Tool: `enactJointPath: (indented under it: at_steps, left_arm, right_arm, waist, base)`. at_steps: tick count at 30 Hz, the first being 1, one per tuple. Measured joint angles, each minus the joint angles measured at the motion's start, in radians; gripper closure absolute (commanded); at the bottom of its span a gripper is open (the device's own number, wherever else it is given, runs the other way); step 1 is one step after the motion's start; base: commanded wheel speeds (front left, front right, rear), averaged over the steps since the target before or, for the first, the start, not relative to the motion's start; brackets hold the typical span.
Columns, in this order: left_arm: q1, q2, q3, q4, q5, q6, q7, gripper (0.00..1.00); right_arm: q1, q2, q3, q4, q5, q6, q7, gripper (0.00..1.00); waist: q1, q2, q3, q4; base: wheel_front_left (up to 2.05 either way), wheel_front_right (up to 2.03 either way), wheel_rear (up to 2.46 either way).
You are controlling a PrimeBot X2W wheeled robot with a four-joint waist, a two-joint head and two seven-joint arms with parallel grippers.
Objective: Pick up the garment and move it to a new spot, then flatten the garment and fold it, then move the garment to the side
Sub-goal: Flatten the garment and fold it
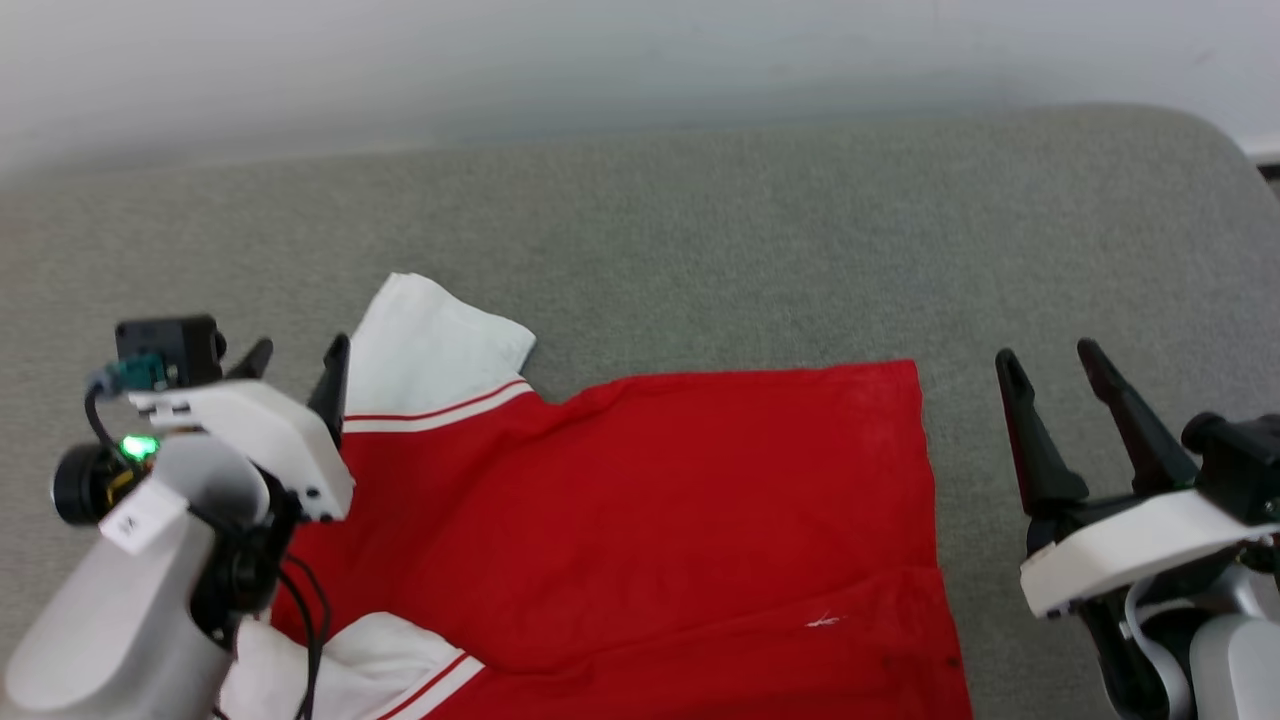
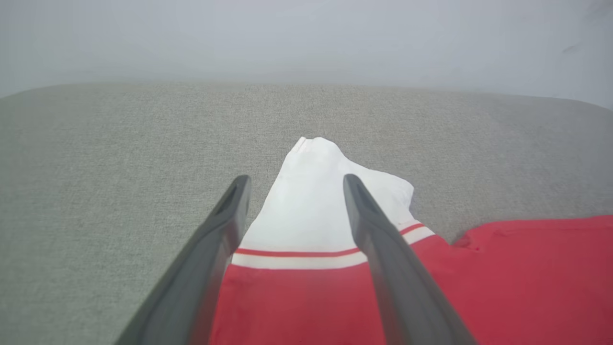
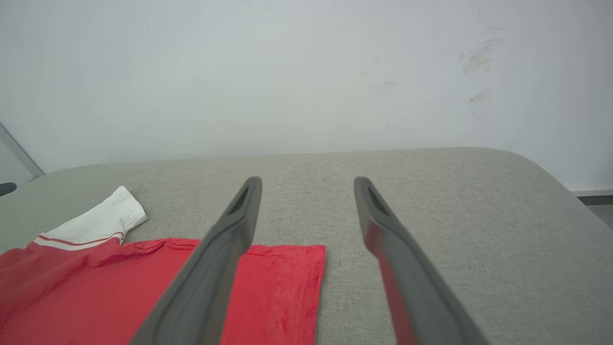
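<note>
The red jersey-knit garment (image 1: pixel 680 520) with white short sleeves lies spread on the grey fabric-covered tabletop (image 1: pixel 700 250), in its near half and running out of the head view at the near edge. Plain red cloth faces up. Its long axis runs left to right: the straight hem (image 1: pixel 925 480) is at the right, and the sleeves are at the left. One white sleeve with red-and-white striped trim (image 1: pixel 430 345) points toward the far edge. The other white sleeve (image 1: pixel 390 650) lies by the near edge, partly behind the left forearm. A shallow ridge crosses the red body near the near edge; whether it is a fold or a wrinkle I cannot tell.

The left end effector (image 1: pixel 300 345) hovers at the sleeve end, its two dark fingers spread apart and holding nothing. In the left wrist view they straddle the far sleeve. The right end effector (image 1: pixel 1046 352) is also spread and empty, over bare tabletop just beside the hem.

Each arm is therefore nearest one end of the long axis. A flattening pull would probably take the sleeve end with the left and the hem with the right.
</note>
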Motion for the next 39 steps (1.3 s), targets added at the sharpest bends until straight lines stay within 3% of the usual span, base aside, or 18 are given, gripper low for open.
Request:
enactJointPath:
  at_steps: [7,14,20,26,27,29,39]
  left_arm:
    - [-0.19,0.017,-0.03,0.145,-0.025,-0.095,0.158,0.0]
    - [-0.348,0.054,-0.062,0.269,-0.06,-0.154,0.379,0.0]
    - [-0.445,0.096,-0.091,0.357,-0.063,-0.155,0.554,0.0]
    - [-0.501,0.107,-0.107,0.396,-0.098,-0.099,0.783,0.02]
    - [-0.503,0.108,-0.108,0.394,-0.102,-0.092,0.809,0.54]
    - [-0.504,0.109,-0.107,0.388,-0.114,-0.08,0.826,1.0]
    - [-0.479,0.079,-0.099,0.364,-0.116,-0.079,0.743,1.0]
  right_arm:
    - [-0.077,0.004,0.014,0.005,0.001,0.0,-0.013,0.0]
    - [-0.106,0.014,0.01,0.044,0.012,0.0,-0.036,0.0]
    - [-0.142,0.023,0.031,0.086,0.034,0.0,-0.062,0.0]
    - [-0.157,0.027,0.038,0.135,0.054,0.0,-0.07,0.0]
    - [-0.162,0.027,0.039,0.14,0.056,0.0,-0.07,0.0]
    - [-0.17,0.026,0.041,0.155,0.069,0.0,-0.068,0.0]
    - [-0.22,-0.047,0.077,0.234,0.169,0.0,0.027,0.0]
  waist:
    - [0.0001,0.0,0.104,-0.05]
    - [0.0,0.0,0.174,-0.114]
    - [0.0,0.0,0.223,-0.163]
    - [-0.0003,0.0,0.245,-0.198]
    - [-0.0003,0.0001,0.247,-0.2]
    - [-0.0004,0.0,0.249,-0.203]
    - [-0.0003,0.0,0.228,-0.174]
  base:
    - [0.0,0.0,0.0]
    - [0.0,0.0,0.0]
    - [0.0,0.0,0.0]
    - [0.0,0.0,0.0]
    - [0.0,0.0,0.0]
    - [0.0,0.0,0.0]
    - [0.0,0.0,0.0]
